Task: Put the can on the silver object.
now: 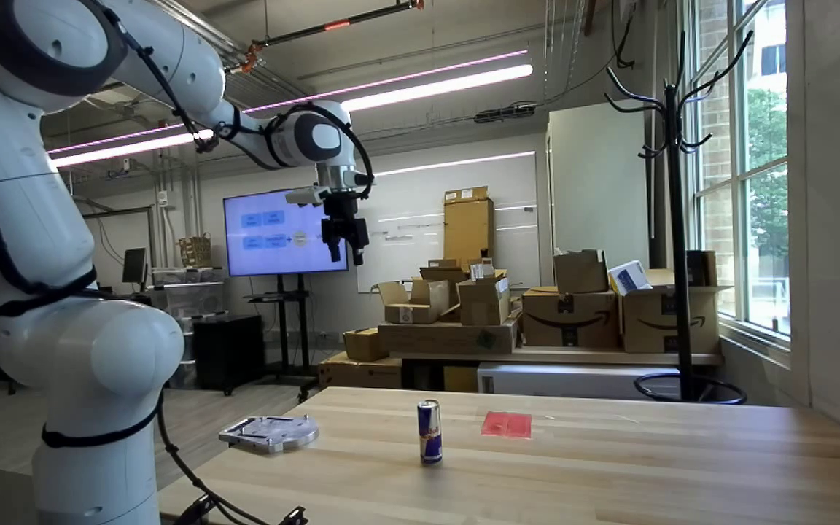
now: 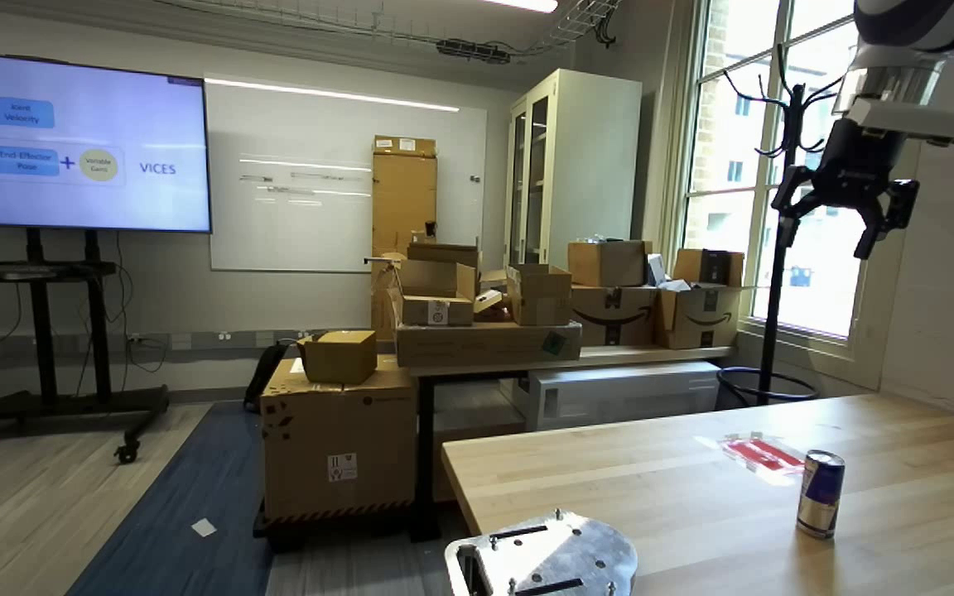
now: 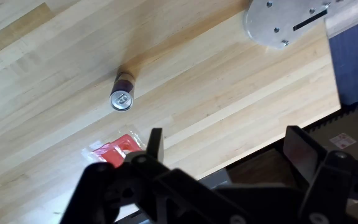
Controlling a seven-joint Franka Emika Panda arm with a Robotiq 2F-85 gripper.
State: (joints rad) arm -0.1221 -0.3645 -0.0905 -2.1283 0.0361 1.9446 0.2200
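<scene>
Gripper (image 2: 825, 246) is hanging high, fingers (image 3: 303, 152) spread, prob. for straddling can (image 1: 429, 432), which is standing upright right of silver obj. (image 1: 270, 432), both ext. views.

In an exterior view: flat red-pink piece (image 1: 507, 425), lower centre-right; black branching coat stand (image 1: 679, 255), right; lit rectangular screen (image 1: 281, 232), centre-left; stacked brown cardboard boxes (image 1: 551, 313), centre-right.

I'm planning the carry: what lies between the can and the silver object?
Only bare wooden tabletop lies between the can and the silver object, in the wrist view and both exterior views. The red piece lies outside that stretch.
</scene>
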